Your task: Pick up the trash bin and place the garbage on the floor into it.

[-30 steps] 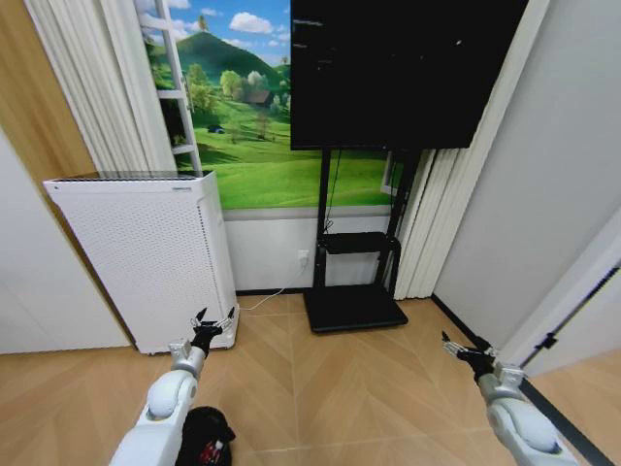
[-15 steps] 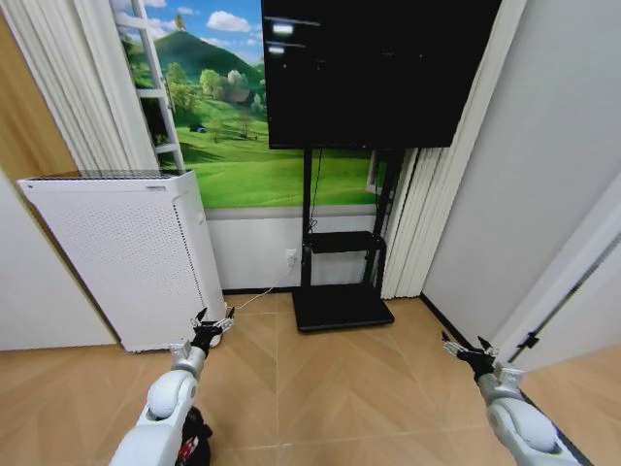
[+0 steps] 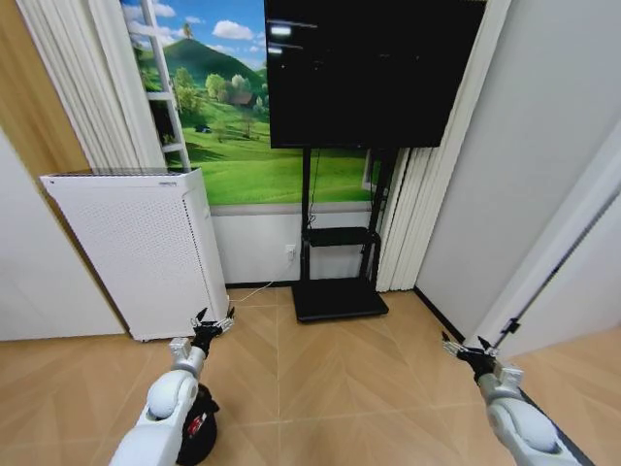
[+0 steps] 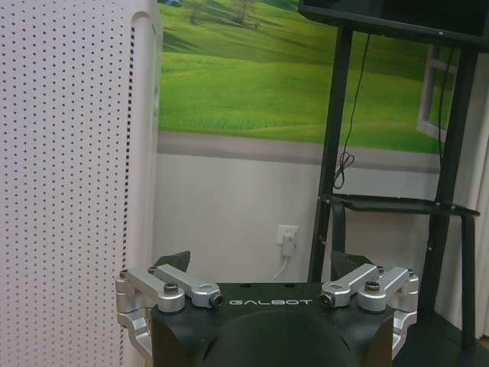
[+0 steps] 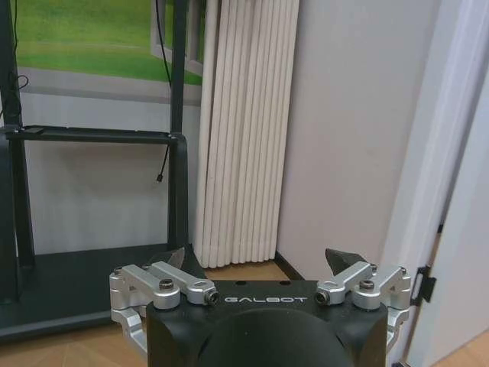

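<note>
Bin half hidden under your left arm, both claws empty

Trash bin [image 3: 199, 437] sits on the parquet floor [image 3: 340, 388] at the bottom edge of the head view, low and close to the robot, tucked just beside and partly behind your left forearm. You see only part of its black round body, with something red and white at its near side; whether that lies inside or against it you cannot tell.

Your left gripper [image 3: 212, 321] hangs in the air above the floor, near the front corner of the white perforated air purifier [image 3: 136, 252], its fingers spread wide with nothing between them. Your right gripper [image 3: 462, 348] hovers well apart on the other side, toward the grey wall, likewise spread and empty. Ahead stands the black TV stand [image 3: 335, 291] under the dark screen.

Expect the bin to be light and stiff, probably thin plastic, with a smooth wall that may slip under a side squeeze. The rim looks the better hold: one finger inside, one outside, pinching the lip. Being so light it could tip or slide if nudged first, so you need to come down from above, not from the side.
</note>
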